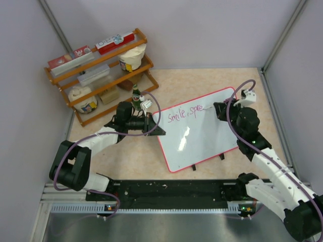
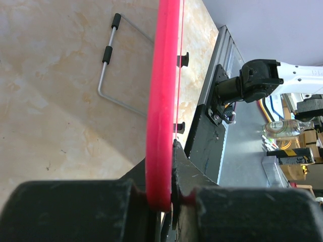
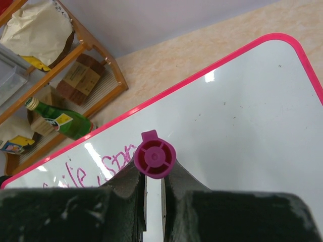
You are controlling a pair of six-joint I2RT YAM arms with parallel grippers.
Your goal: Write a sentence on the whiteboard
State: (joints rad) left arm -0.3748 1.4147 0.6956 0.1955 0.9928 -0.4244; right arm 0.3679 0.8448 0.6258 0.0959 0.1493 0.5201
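Sitting on a beige table (image 1: 202,83), the whiteboard (image 1: 202,138) is being clamped at nine o'clock by the left gripper (image 1: 155,127), right gripper (image 3: 154,194) pinching a marker (image 3: 154,157).

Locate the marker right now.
Right wrist view, centre: the pink marker is clamped in the right fingers, over the whiteboard, just right of the sentence.
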